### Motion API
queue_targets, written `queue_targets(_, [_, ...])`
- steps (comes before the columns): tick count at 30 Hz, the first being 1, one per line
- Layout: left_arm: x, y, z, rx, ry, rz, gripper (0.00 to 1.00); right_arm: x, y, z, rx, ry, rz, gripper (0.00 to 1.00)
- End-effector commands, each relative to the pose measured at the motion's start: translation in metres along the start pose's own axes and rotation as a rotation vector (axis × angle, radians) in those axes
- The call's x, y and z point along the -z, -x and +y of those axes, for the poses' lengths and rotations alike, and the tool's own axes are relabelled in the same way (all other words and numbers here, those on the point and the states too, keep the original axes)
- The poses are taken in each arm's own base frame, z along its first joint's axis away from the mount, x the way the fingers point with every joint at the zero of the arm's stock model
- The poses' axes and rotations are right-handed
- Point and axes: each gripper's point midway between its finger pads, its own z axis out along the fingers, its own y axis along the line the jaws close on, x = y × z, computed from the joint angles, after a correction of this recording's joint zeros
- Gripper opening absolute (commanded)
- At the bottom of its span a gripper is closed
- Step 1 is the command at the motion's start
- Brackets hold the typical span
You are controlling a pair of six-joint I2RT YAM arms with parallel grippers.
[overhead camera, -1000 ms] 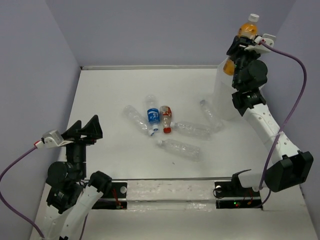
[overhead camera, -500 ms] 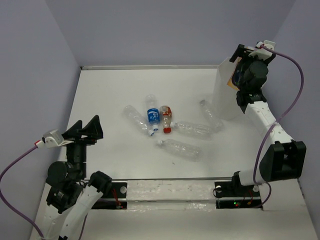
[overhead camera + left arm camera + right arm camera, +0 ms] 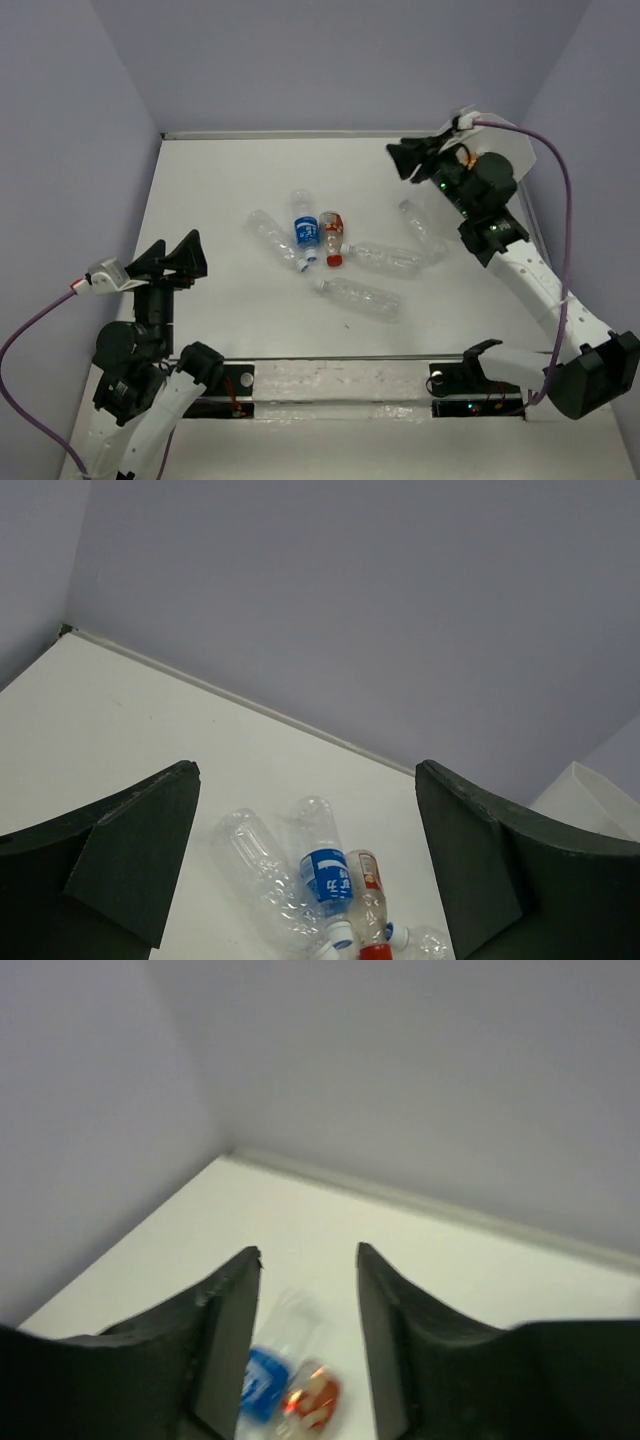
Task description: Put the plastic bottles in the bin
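Several plastic bottles lie in the middle of the table: a blue-labelled one [image 3: 305,232] [image 3: 328,875] [image 3: 263,1385], a red-capped one [image 3: 332,238] [image 3: 368,892] [image 3: 316,1397], and clear crinkled ones [image 3: 272,238] [image 3: 385,258] [image 3: 358,297] [image 3: 420,228]. The translucent white bin [image 3: 518,152] [image 3: 590,796] stands at the far right, partly hidden behind my right arm. A glimpse of orange [image 3: 464,159] shows at its wall. My right gripper [image 3: 405,158] [image 3: 308,1252] hangs open and empty left of the bin, high over the table. My left gripper [image 3: 170,258] [image 3: 308,770] is wide open at the near left, holding nothing.
Grey-violet walls close the table at the back and both sides. A pale strip between the black arm bases runs along the near edge.
My right gripper let go of the orange-filled bottle above the bin, and it dropped in. The right arm then swung left and down toward the table. The left arm stayed still.
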Motion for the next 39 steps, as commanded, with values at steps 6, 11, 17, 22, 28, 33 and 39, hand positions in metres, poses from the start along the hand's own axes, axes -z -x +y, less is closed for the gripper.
queue_targets(6, [-0.013, -0.01, -0.01, -0.024, -0.017, 0.031, 0.99, 0.08, -0.216, 0.135, -0.036, 0.306, 0.708, 0.48])
queue_targets(11, [-0.018, -0.017, -0.011, -0.041, -0.008, 0.054, 0.99, 0.137, -0.272, 0.141, -0.003, 0.282, 0.995, 0.81])
queue_targets(17, [-0.023, -0.026, -0.015, -0.059, -0.021, 0.088, 0.99, 0.158, -0.311, 0.13, 0.084, 0.208, 1.138, 0.91])
queue_targets(22, [-0.023, -0.028, -0.017, -0.062, -0.033, 0.098, 0.99, 0.149, -0.338, 0.133, 0.141, 0.212, 1.211, 0.92])
queue_targets(28, [-0.021, -0.026, -0.018, -0.058, -0.044, 0.093, 0.99, 0.151, -0.374, 0.131, 0.293, 0.159, 1.303, 0.87])
queue_targets(33, [-0.02, -0.026, -0.019, -0.058, -0.052, 0.093, 0.99, 0.151, -0.371, 0.145, 0.34, 0.162, 1.293, 0.55])
queue_targets(39, [-0.02, -0.024, -0.021, -0.052, -0.06, 0.089, 0.99, 0.119, -0.28, 0.167, 0.239, 0.184, 1.06, 0.36])
